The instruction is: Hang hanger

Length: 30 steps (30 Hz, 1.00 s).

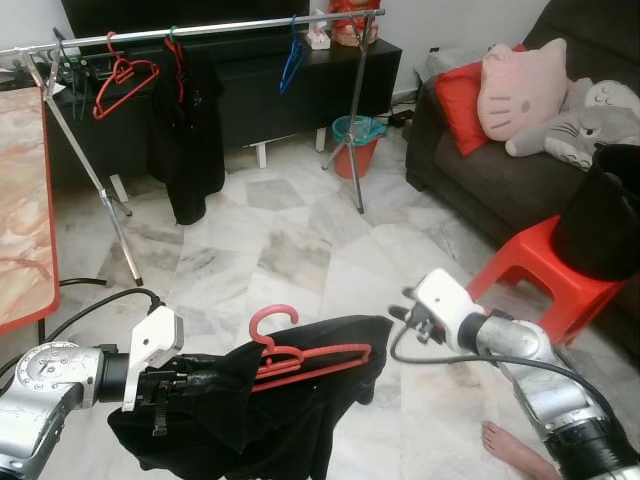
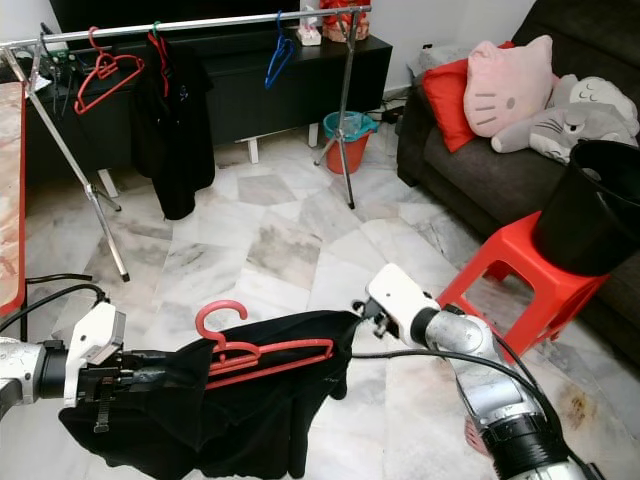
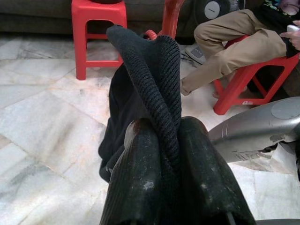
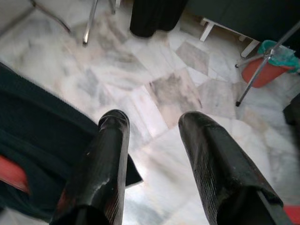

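Left wrist view shows the left tool [image 3: 171, 154] pinched tight on a ribbed black knit garment [image 3: 150, 75]. From the head, that garment droops low over the marble floor [image 1: 290, 250], draped on a red plastic hanger [image 1: 300, 355] whose hook curls upward. Just beside its far end, the right tool [image 4: 150, 126] hovers with fingers spread, holding nothing. Farther off, a metal rail [image 1: 200, 30] carries another dark garment and bare hangers; a teal-lined orange bin [image 1: 355, 140] stands behind, contents unclear.
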Motion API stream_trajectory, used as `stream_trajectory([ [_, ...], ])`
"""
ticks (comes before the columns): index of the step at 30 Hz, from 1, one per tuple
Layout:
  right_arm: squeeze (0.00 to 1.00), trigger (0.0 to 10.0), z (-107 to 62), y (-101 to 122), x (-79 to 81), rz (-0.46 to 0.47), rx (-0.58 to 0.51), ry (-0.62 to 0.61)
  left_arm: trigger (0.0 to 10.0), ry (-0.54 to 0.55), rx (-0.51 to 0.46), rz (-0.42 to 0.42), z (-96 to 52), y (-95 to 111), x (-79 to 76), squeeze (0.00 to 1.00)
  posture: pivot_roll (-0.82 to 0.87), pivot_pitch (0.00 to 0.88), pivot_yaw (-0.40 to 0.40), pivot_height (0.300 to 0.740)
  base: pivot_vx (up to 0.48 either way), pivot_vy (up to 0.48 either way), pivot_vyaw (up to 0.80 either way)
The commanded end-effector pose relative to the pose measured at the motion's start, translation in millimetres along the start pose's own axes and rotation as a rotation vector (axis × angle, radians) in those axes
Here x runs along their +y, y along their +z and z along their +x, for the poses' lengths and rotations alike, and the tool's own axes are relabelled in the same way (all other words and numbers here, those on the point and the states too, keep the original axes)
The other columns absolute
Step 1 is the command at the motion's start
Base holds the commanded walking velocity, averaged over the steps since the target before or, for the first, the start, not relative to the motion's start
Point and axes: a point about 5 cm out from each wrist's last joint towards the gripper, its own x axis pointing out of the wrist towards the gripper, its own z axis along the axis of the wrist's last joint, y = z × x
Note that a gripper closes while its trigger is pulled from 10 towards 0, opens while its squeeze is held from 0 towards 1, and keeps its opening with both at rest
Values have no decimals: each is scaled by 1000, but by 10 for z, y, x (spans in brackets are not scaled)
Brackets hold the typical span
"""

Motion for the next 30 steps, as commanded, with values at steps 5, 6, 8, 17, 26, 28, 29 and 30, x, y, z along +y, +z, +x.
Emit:
stream_trajectory([
  [5, 1000, 10000, -94, 104, -5, -7, -81, -32, 10000, 120, -63, 53, 34, 134, 166, 0, 23, 55, -68, 740, 0, 0, 0],
  [6, 718, 10000, -98, 121, 8, 3, -103, -43, 10000, 152, -75, 56, 42, 145, 198, 0, 21, 52, -70, 740, 0, 0, 0],
  [8, 0, 10000, -104, 143, 50, 36, -145, -68, 10000, 214, -98, 62, 62, 166, 258, 0, 21, 52, -71, 740, 0, 0, 0],
  [17, 0, 10000, -212, 65, 214, 261, -260, -186, 10000, 370, -237, 57, 281, 340, 402, 0, 10, 49, -67, 740, 0, 0, 0],
  [26, 0, 10000, -215, -44, 154, 378, -297, -337, 10000, 293, -229, 24, 283, 347, 318, 0, 18, 36, -68, 740, 0, 0, 0],
  [28, 0, 10000, -188, -98, 194, 449, -281, -314, 10000, 296, -231, 26, 244, 365, 311, 0, 18, 29, -67, 740, 0, 0, 0],
  [29, 0, 10000, -183, -106, 210, 471, -285, -303, 10000, 298, -233, 29, 235, 373, 310, 0, 19, 27, -67, 740, 0, 0, 0],
  [30, 0, 10000, -183, -112, 223, 492, -294, -295, 10000, 300, -237, 32, 229, 382, 310, 0, 23, 25, -69, 740, 0, 0, 0],
])
